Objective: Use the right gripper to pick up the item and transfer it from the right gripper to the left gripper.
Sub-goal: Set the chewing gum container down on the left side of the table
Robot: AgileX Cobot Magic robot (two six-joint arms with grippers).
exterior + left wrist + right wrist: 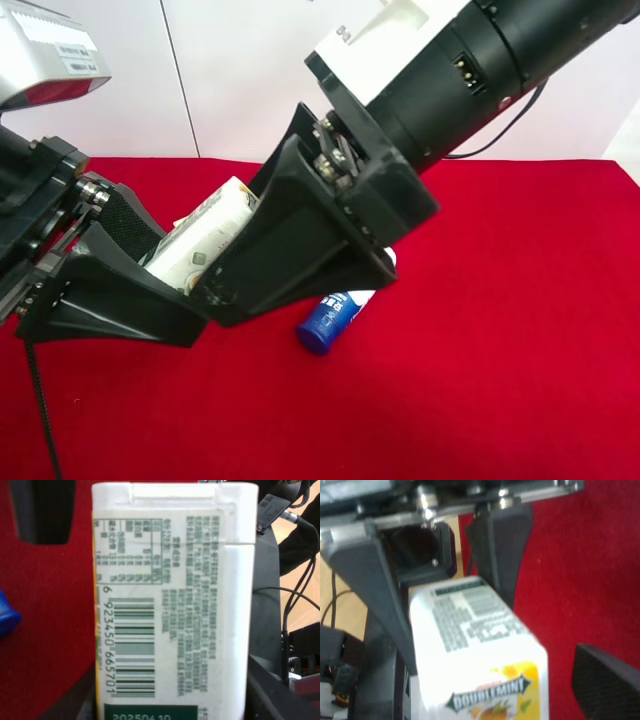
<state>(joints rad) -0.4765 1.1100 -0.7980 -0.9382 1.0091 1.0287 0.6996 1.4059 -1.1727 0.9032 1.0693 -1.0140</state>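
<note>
Handover is happening in mid-air. The gum bottle (205, 235) is hanging clear of the desk (520, 350), higher than the blue bottle (330, 322) and a little aside from it. The blue bottle is lying on its side on the red cloth. Both claws are meeting up there above the blue bottle, one at each end of the gum bottle, so one can be taking it while the other is letting go.

Left claw (170, 700): its fingers are sitting tight along both flat sides of the gum bottle, closed to the bottle's width and carrying it.

Right claw (490, 695): standing open, gripping nothing. One finger (607, 680) is showing a strip of red cloth between itself and the gum bottle. Its other finger is probably the dark bar on the opposite side, but the right wrist view is blurring there.

Judgement: the pass is nearly finishing. The right claw is only needing to back straight off without knocking the gum bottle.

Looks: the gum bottle is a white, flat-sided plastic pack with a flip lid at one end. One face is carrying a barcode, dense small print and a green band with digits. The other is showing a green DOUBLEMINT logo over a yellow patch.
</note>
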